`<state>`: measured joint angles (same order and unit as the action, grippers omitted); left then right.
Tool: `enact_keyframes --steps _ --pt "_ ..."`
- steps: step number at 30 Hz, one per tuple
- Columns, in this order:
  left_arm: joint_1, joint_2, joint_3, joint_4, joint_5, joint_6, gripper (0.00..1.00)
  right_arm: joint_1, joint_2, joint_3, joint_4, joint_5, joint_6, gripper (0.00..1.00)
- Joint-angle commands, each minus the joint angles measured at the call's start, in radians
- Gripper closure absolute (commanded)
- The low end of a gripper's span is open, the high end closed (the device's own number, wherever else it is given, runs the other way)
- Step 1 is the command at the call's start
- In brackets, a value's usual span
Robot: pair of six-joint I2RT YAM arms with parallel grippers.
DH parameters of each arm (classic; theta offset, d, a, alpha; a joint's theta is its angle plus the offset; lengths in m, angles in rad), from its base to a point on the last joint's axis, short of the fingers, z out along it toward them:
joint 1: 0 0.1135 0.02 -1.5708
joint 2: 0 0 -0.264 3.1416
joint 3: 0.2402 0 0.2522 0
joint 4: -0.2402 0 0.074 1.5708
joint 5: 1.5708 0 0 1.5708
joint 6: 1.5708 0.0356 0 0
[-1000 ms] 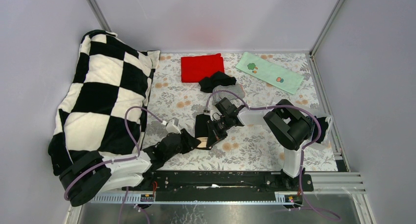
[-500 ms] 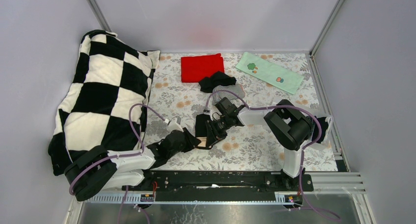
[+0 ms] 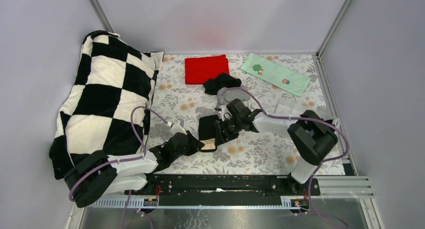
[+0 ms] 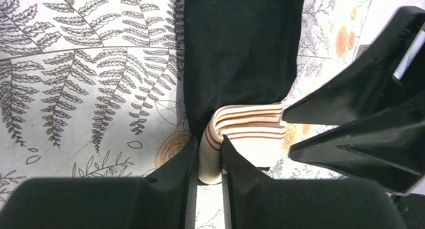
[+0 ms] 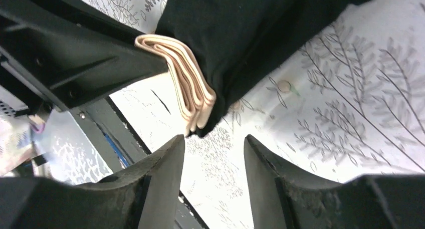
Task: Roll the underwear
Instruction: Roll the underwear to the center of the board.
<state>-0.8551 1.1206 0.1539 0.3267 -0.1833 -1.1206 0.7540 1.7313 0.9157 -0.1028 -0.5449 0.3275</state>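
Folded black briefs [image 4: 240, 43], the left gripper [image 4: 208, 141] clamped on the striped waistband [image 4: 250, 121], the right gripper [image 5: 213, 139] parted just beside it.

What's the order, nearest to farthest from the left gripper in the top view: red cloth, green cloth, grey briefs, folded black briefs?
From the left gripper:
1. Folded black briefs, waistband in its grip.
2. Grey briefs, mid-table.
3. Red cloth, far edge.
4. Green cloth, far right.

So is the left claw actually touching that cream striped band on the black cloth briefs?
Touching. The left wrist view shows the left gripper squeezing the fold of the cream striped waistband of the black cloth briefs between both fingers.
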Motion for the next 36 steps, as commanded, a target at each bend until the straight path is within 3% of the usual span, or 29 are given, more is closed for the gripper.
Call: enact_keyframes --steps 1,7,12,16,20,23,30,36 --pt "0.019 0.007 0.011 -0.171 -0.003 0.022 0.84 -0.008 -0.164 -0.098 0.14 0.146 -0.072 0.44" --pt "0.048 0.037 0.045 -0.187 0.088 0.038 0.88 -0.008 -0.35 -0.299 0.482 0.208 -0.252 0.42" --pt "0.076 0.073 0.108 -0.252 0.154 0.078 0.9 0.02 -0.444 -0.43 0.68 0.181 -0.549 0.4" --pt "0.098 0.095 0.142 -0.29 0.216 0.099 0.9 0.091 -0.488 -0.481 0.685 0.185 -0.864 0.39" --pt "0.122 0.111 0.154 -0.303 0.277 0.113 0.91 0.167 -0.511 -0.528 0.745 0.174 -1.04 0.37" --pt "0.136 0.127 0.164 -0.304 0.315 0.126 0.91 0.218 -0.5 -0.559 0.8 0.175 -1.135 0.35" --pt "0.172 0.167 0.203 -0.325 0.389 0.187 0.94 0.296 -0.44 -0.53 0.731 0.209 -1.331 0.34" --pt "0.202 0.18 0.211 -0.356 0.427 0.216 0.95 0.332 -0.377 -0.501 0.725 0.217 -1.389 0.33"
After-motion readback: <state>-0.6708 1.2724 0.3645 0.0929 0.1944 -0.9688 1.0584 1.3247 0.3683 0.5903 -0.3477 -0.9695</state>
